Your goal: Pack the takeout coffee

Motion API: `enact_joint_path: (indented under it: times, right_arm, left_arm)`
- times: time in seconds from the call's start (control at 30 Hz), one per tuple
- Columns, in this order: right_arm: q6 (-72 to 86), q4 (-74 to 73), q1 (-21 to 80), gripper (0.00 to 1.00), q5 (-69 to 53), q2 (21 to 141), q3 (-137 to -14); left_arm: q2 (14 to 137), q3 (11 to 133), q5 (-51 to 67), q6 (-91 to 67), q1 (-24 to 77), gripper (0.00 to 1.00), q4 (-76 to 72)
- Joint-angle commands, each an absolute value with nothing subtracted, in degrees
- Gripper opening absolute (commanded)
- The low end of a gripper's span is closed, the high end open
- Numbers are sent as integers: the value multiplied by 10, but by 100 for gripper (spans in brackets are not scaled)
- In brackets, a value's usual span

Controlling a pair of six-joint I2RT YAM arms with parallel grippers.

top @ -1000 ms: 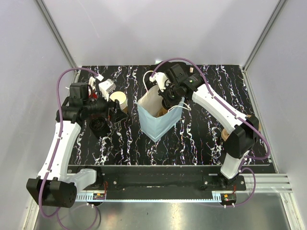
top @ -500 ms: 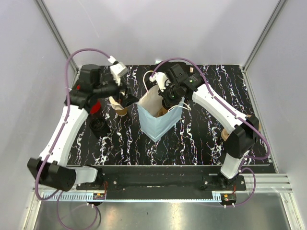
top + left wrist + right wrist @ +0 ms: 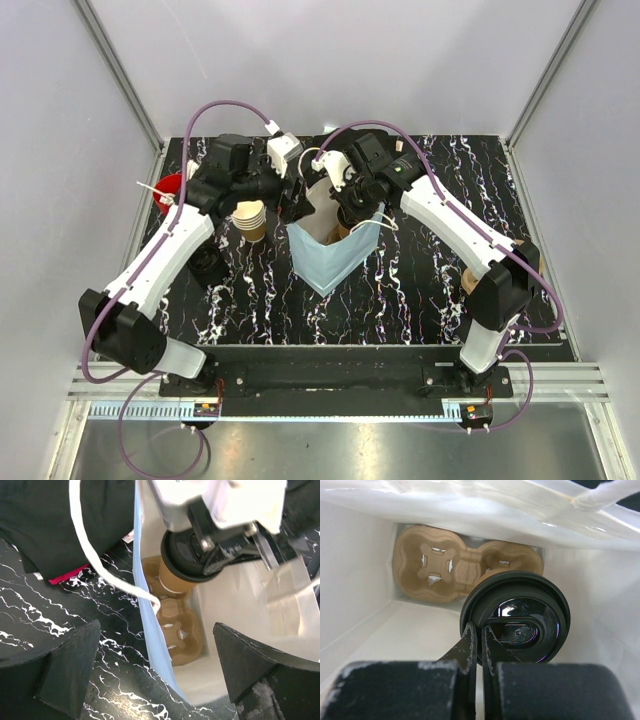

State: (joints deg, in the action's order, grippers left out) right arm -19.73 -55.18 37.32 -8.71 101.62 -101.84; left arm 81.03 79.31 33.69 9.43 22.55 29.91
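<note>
The takeout coffee [image 3: 176, 571], a tan cup with a black lid [image 3: 520, 614], hangs inside the open paper bag [image 3: 322, 262], blue outside and white inside. My right gripper [image 3: 480, 639] is shut on the lid's rim and holds the cup just above a brown pulp cup carrier [image 3: 438, 565] on the bag's floor. In the top view the right gripper [image 3: 350, 208] reaches into the bag from behind. My left gripper [image 3: 297, 205] is open and empty at the bag's left edge, its fingers [image 3: 65, 667] straddling the blue wall [image 3: 150, 630].
A nested stack of tan cups [image 3: 250, 220] stands left of the bag. A red cup of white straws [image 3: 168, 188] is at the far left. Black lids [image 3: 205, 265] lie near the left arm. The bag's white handle [image 3: 95, 562] crosses the left wrist view.
My left arm has swung from the table's left side up and right to the bag's left edge. The right arm and the coffee have stayed in place.
</note>
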Motion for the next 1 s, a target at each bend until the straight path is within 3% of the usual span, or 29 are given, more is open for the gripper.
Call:
enact_joint_path:
  times: [0.0, 0.27, 0.4, 0.5, 0.97]
  right_arm:
    - [-203, -537, 368, 0, -100, 993, -1016]
    - [-205, -537, 368, 0, -101, 992, -1013]
    - [-205, -537, 368, 0, -102, 991, -1010]
    - [-207, -537, 368, 0, -102, 990, -1007]
    - [-208, -531, 368, 0, -99, 995, -1002]
  left_arm:
    - [825, 829, 287, 79, 238, 99, 254]
    - [841, 828, 243, 52, 242, 89, 236]
    - [847, 823, 227, 40, 243, 80, 225]
    - [854, 821, 223, 33, 243, 65, 221]
    - [870, 817, 212, 11, 243, 40, 216]
